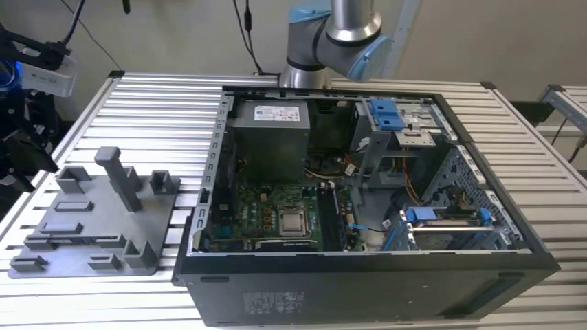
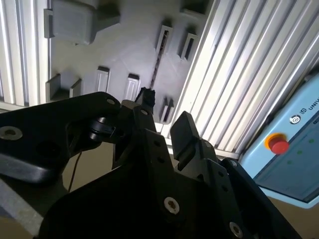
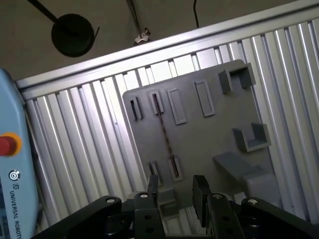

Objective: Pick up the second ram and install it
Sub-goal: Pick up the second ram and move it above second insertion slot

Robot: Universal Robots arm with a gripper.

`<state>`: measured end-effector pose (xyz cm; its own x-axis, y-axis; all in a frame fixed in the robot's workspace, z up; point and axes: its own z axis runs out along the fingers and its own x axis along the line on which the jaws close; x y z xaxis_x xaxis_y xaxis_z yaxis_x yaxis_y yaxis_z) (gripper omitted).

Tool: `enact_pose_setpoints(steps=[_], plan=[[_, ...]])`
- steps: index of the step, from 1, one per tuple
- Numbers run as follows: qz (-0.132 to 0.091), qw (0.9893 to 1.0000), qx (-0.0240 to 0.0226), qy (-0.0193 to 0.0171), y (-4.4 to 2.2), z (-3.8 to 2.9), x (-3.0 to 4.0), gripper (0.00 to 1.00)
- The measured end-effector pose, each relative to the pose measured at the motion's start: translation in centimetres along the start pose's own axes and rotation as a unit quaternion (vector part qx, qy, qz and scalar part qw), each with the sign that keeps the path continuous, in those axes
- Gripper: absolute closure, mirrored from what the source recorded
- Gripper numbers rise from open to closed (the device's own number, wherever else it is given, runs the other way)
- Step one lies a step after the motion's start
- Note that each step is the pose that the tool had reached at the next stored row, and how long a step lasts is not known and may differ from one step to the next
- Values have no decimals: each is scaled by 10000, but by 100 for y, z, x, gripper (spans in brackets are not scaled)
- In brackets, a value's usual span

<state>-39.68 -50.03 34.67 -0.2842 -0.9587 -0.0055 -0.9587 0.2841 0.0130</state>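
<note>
The second ram [image 3: 164,130] stands on its edge in the grey tray [image 3: 209,134], a thin dark line running between two pairs of slots. In the second wrist view the same stick [image 2: 155,64] lies straight ahead of the fingers. My gripper [image 3: 175,191] hangs high above the tray, open, with nothing between its black fingertips [image 3: 200,194]. It is in line with the near end of the ram. In the second wrist view the gripper [image 2: 164,117] also shows a clear gap. In the exterior view the tray [image 1: 92,227] lies to the left of the open computer case [image 1: 367,206].
The case's motherboard [image 1: 275,220] lies exposed, with bright blue drive clips [image 1: 385,113] at the back and right. Grey blocks and a tall post [image 1: 117,175] rise from the tray. A pale blue pendant with a red button [image 2: 278,144] lies beside the ribbed metal table [image 1: 156,117].
</note>
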Motion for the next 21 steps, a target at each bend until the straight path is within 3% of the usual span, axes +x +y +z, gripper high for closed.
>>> enact_pose_setpoints(steps=[2, 21], plan=[[-7, 10000, 4, -12, 0, 14, -1, 58], [-21, 10000, 3, -13, -2, 120, 0, 58]])
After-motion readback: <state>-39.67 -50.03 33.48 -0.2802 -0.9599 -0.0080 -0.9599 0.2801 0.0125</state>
